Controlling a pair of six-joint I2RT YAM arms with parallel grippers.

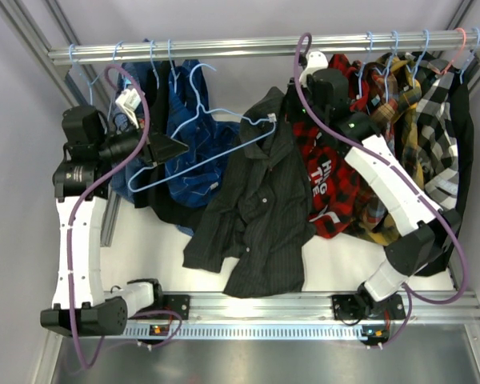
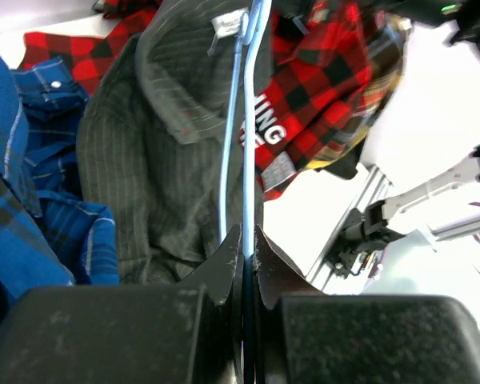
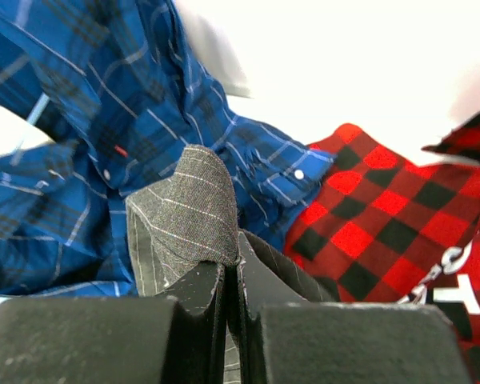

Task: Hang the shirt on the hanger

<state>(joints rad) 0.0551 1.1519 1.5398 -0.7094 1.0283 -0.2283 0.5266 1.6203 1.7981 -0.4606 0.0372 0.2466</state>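
Note:
The dark pinstriped shirt hangs from its collar in mid-scene, its lower part spread on the table. My right gripper is shut on the shirt's collar area; the right wrist view shows a fold of grey pinstriped cloth pinched between the fingers. My left gripper is shut on the light-blue wire hanger, whose far end reaches the shirt's collar. In the left wrist view the hanger wires run from my gripper up to the shirt.
A rail across the back carries blue shirts on the left and red plaid and yellow and checked shirts on the right. Spare blue hangers hang on the rail. The table's front rail lies below.

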